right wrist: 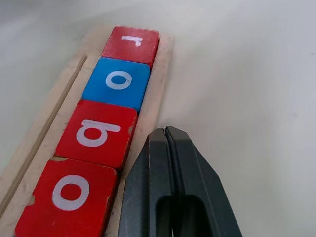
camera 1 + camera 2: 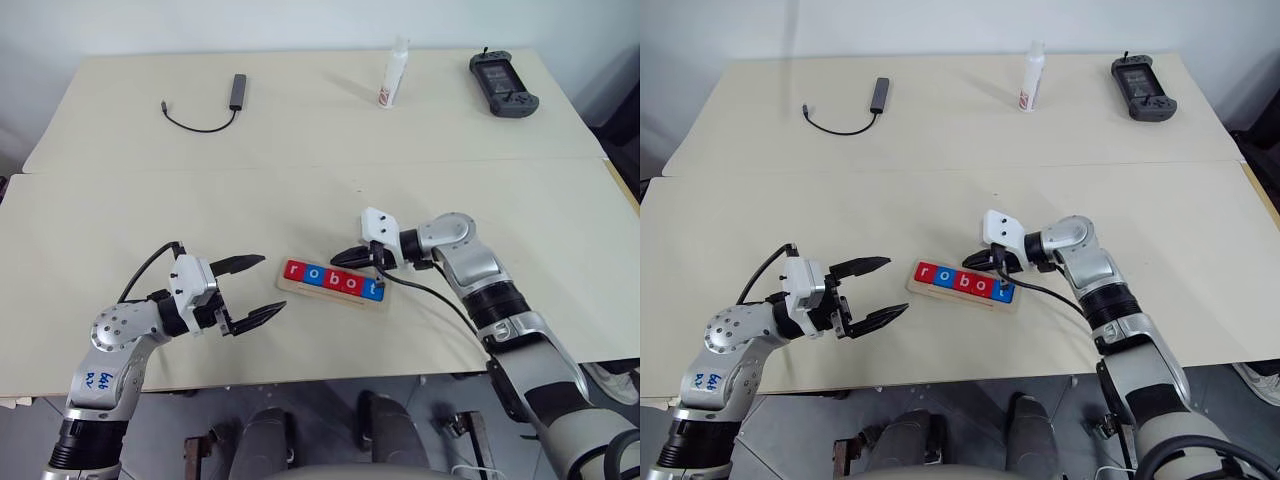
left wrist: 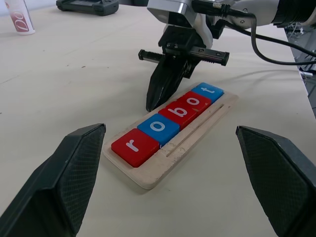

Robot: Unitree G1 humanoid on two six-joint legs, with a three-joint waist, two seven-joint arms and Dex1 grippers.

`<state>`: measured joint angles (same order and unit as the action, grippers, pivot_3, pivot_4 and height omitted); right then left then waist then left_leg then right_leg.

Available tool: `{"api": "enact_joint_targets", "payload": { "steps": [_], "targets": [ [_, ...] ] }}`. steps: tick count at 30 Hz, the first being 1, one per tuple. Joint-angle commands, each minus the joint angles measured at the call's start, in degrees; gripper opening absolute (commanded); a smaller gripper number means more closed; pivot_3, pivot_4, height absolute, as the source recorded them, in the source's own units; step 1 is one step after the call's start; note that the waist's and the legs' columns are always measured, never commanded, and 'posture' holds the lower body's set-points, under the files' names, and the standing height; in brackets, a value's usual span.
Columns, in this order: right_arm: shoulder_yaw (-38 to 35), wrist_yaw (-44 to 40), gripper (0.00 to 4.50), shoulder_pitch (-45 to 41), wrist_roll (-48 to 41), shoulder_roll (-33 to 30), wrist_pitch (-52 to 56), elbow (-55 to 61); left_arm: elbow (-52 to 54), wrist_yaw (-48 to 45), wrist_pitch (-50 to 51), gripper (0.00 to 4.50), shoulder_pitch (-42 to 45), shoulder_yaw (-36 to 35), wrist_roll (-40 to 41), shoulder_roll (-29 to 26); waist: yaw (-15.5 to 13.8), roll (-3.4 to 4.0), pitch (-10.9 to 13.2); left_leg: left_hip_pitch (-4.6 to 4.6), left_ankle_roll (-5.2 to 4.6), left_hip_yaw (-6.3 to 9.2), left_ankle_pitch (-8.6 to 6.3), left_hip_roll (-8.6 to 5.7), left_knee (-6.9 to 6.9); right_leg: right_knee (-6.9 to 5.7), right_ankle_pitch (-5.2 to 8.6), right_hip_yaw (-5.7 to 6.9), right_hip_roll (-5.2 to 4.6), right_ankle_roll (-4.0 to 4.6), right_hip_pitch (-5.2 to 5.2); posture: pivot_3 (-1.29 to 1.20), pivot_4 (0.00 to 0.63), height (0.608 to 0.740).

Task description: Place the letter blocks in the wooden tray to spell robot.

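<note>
Five letter blocks (image 2: pixel 333 280) in the wooden tray (image 2: pixel 297 290), right gripper (image 2: pixel 345 256) seemingly just behind it.

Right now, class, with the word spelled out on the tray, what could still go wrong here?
1. The shut right claw sits tight against the far edge of the wooden tray, beside the letter blocks. A sideways drift could shove the tray or knock blocks out of line.
2. The blocks lie loose on the tray, so any bump may break the word.
3. The open left claw hangs close by; moving forward, it could hit the tray's end.
</note>
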<state>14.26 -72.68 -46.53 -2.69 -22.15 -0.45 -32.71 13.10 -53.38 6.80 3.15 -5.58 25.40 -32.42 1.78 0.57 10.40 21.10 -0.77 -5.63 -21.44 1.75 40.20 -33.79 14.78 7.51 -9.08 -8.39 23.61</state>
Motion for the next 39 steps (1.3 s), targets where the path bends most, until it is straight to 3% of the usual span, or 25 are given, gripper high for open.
{"api": "enact_joint_targets", "payload": {
  "steps": [1,11,19,25,39],
  "targets": [
    [-5.3,-0.5,0.03,1.1,-4.8,-2.9,-1.9,6.1,1.0,-0.8,-0.9,4.5,0.2,-0.1,0.2,-0.5,-0.1,0.0,0.0,0.01,0.0,0.0,0.0,0.0,0.0,0.0,0.0,0.0,0.0,0.0,0.0,0.0,0.15,0.74],
    [-7.9,-5.2,0.03,20.4,-16.0,-16.6,18.1,36.8,-1.7,-3.8,-0.8,4.5,2.6,0.5,0.8,-0.7,-0.4,0.0,0.0,0.0,0.0,-0.01,0.0,0.0,-0.01,0.0,0.0,0.0,0.0,0.0,0.0,0.0,0.15,0.74],
    [-7.1,1.3,0.03,30.8,-17.9,-18.6,27.3,49.5,-2.6,-6.7,0.0,4.5,4.7,1.2,1.2,-1.0,-0.4,-0.01,0.0,-0.02,0.0,-0.01,0.0,0.0,0.03,-0.04,0.0,-0.04,-0.01,0.0,-0.01,0.0,0.15,0.74],
    [-6.2,7.4,0.03,31.6,-15.0,-17.9,28.4,48.6,-2.7,-7.2,0.6,4.5,5.3,1.2,1.2,-1.0,-0.9,-0.02,0.0,-0.01,-0.01,-0.01,-0.01,-0.02,0.08,-0.04,0.0,-0.05,-0.03,0.0,-0.01,0.0,0.15,0.74],
    [-6.6,7.3,0.03,28.1,-14.3,-20.0,25.1,42.1,-2.4,-6.6,0.6,4.5,4.7,0.9,0.8,-0.8,-1.7,-0.02,0.0,-0.01,-0.01,0.0,-0.01,-0.02,0.08,-0.03,0.0,-0.01,-0.02,0.0,-0.01,0.0,0.15,0.74]
  ]
}}
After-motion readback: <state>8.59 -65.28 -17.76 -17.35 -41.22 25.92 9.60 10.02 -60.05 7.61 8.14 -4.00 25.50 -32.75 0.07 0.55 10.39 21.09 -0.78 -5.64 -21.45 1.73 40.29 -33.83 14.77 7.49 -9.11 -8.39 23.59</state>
